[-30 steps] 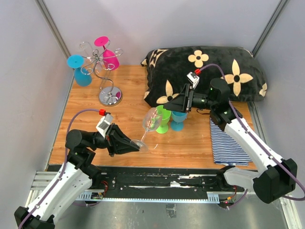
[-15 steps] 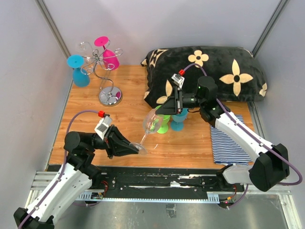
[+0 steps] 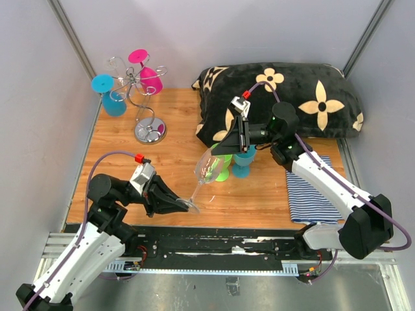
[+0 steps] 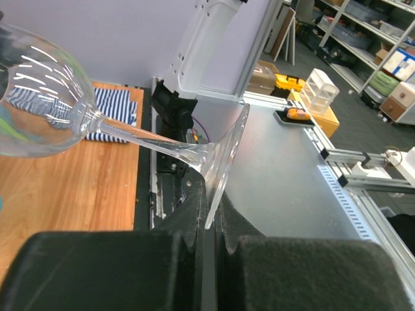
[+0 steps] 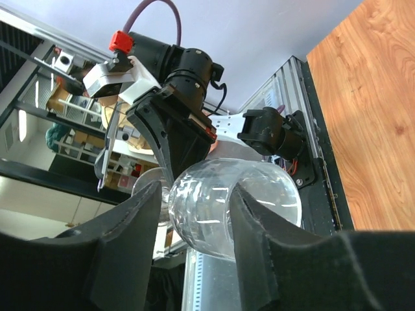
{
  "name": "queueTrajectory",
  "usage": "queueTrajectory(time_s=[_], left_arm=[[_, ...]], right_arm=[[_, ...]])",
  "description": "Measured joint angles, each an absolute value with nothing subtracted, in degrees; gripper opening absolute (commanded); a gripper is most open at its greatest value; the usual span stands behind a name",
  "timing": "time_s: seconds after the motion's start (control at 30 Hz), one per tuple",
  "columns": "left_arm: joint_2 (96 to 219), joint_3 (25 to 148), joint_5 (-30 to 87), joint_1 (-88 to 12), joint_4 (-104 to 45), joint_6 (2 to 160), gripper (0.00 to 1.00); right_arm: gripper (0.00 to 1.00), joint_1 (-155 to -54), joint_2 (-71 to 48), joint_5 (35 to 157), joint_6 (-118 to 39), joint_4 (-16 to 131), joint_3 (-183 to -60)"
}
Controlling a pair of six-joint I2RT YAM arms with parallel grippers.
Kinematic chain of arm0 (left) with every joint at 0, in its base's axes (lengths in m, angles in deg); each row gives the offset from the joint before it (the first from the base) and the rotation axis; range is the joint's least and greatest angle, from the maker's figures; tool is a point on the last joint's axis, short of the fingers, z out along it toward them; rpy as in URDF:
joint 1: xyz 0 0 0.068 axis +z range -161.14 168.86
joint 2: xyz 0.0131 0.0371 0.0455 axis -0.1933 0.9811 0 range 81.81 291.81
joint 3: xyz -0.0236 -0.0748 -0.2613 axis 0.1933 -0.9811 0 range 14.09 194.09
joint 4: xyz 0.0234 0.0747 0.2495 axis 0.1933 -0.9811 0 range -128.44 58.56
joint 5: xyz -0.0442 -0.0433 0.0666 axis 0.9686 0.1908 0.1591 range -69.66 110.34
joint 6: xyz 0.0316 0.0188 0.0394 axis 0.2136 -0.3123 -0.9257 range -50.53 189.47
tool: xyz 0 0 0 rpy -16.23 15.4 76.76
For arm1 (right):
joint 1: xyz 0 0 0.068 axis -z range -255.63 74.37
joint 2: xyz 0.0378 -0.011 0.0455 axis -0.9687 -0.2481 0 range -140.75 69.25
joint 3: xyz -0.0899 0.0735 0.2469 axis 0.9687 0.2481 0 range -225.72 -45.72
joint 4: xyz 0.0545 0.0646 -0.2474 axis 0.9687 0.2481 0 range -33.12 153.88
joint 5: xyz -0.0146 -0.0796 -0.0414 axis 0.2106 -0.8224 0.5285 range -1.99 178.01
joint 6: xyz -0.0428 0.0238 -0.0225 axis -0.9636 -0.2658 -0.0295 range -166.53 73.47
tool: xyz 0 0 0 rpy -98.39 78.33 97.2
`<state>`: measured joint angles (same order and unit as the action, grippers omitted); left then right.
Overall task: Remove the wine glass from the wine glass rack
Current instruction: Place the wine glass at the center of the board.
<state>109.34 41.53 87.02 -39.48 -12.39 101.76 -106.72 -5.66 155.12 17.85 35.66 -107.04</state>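
A clear wine glass (image 3: 209,166) hangs tilted above the wooden table, bowl up and to the right. My left gripper (image 3: 179,203) is shut on the rim of its foot (image 4: 224,159), which is pinched between the black pads (image 4: 188,220). My right gripper (image 3: 219,149) reaches the bowl from the right. In the right wrist view the bowl (image 5: 217,210) lies between the fingers of the right gripper (image 5: 196,189), with a gap on the left side, so the jaws are open. The wine glass rack (image 3: 139,97) stands at the back left, away from both arms.
A pink glass (image 3: 146,75) and a blue glass (image 3: 109,95) hang on the rack. A green cup (image 3: 222,168) and a blue cup (image 3: 244,163) stand beside the held glass. A flowered black pillow (image 3: 305,97) lies behind, a striped cloth (image 3: 311,194) at right.
My right gripper has moved left from the pillow to the glass bowl and its jaws have narrowed around it. The left gripper still holds the foot, shifted slightly.
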Motion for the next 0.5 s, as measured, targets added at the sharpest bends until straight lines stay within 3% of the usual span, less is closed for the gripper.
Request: queueTrajectory(time_s=[0.13, 0.3, 0.43, 0.5], left_arm=[[109.4, 42.0, 88.0, -39.6, -15.3, 99.1, 0.01], [109.4, 43.5, 88.5, -39.8, -20.3, 95.0, 0.00], [109.4, 44.2, 88.4, -39.8, -24.3, 91.7, 0.00], [109.3, 44.2, 88.4, -39.9, -25.7, 90.3, 0.01]], right_arm=[[0.60, -107.9, -5.7, 156.3, 17.0, 35.6, -107.5], [0.52, -108.5, -5.7, 158.8, 14.8, 36.8, -108.4], [0.52, -108.5, -5.6, 161.9, 11.2, 40.2, -109.8], [0.46, -108.9, -5.5, 163.0, 9.0, 42.2, -110.3]])
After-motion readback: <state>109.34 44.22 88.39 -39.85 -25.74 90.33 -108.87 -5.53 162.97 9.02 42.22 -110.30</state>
